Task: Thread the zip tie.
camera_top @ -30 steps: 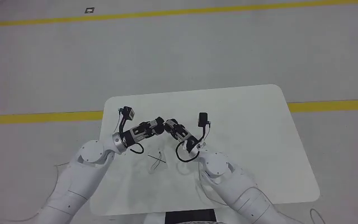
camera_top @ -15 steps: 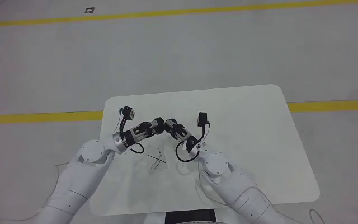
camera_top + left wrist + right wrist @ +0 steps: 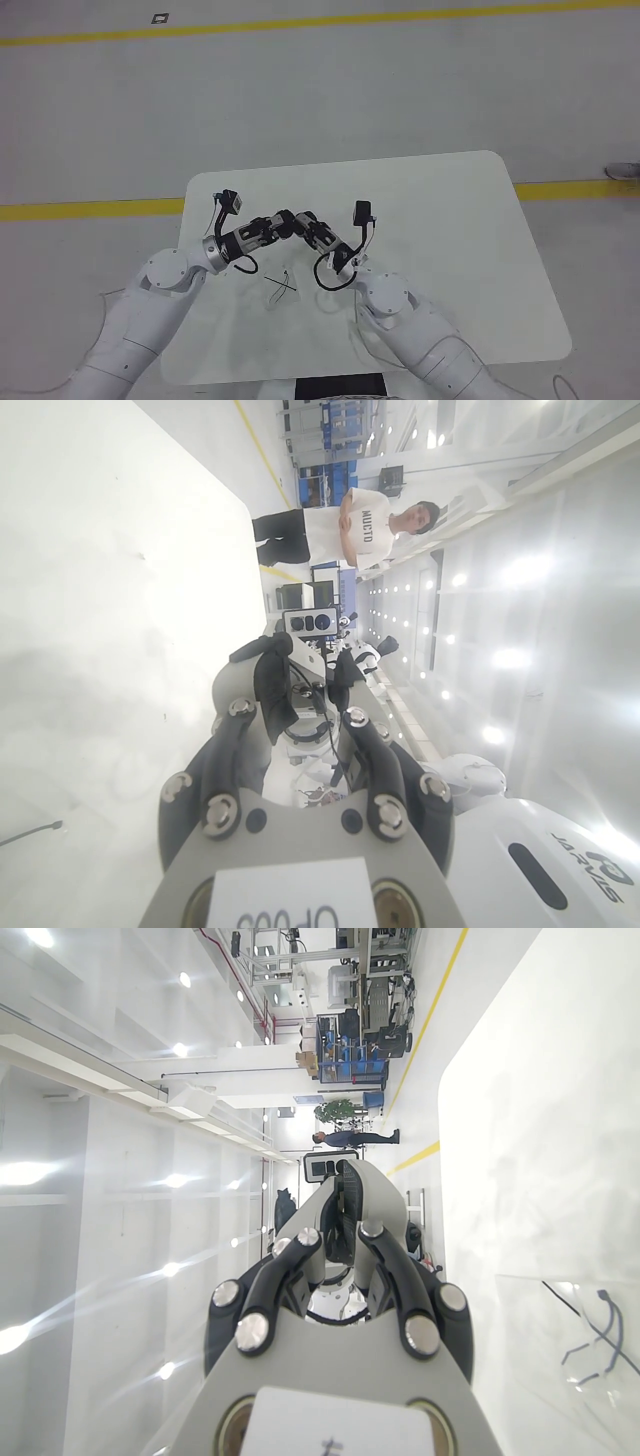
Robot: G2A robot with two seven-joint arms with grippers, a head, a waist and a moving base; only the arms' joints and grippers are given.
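Left gripper [image 3: 305,672] spread, right gripper [image 3: 348,1200] pinched shut, tips close together above table [image 3: 450,250].
Zip tie [image 3: 282,287] flat on table, near but apart from both, unthreaded; nothing discernible in either grip. Pickup and threading judged still to do.

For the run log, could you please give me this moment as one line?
left hand open above table | right hand shut, facing it closely | zip ties on table, ungripped

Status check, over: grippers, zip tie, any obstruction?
Left gripper open, right gripper shut, tips close above the table. Zip ties lying on it, none visibly held. No obstruction seen.
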